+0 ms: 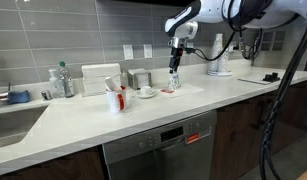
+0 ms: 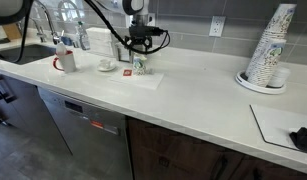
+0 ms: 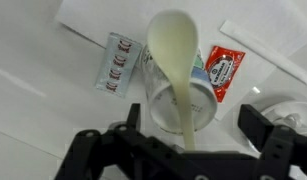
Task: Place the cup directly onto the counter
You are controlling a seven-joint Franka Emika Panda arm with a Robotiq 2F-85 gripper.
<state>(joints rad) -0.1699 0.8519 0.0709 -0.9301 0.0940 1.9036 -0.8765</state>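
The small pale cup (image 3: 181,92) stands upside down on a small flat mat (image 1: 167,91) on the long white counter (image 1: 113,125), near the back wall. It also shows in both exterior views (image 1: 174,80) (image 2: 141,68). My gripper (image 3: 193,125) is open right above the cup, one finger on each side and apart from the base; it shows in both exterior views (image 1: 176,68) (image 2: 140,55). A pale cream spoon-shaped thing (image 3: 173,50) lies across the cup's base in the wrist view. The counter also shows in an exterior view (image 2: 193,100).
Two sachets (image 3: 118,62) (image 3: 223,68) lie beside the cup. A white cup with saucer (image 1: 146,92) and a white-and-red cup with utensils (image 1: 115,98) stand nearby. A sink (image 1: 13,122), a bottle (image 1: 219,62) and a stack of paper cups (image 2: 271,50) are further off.
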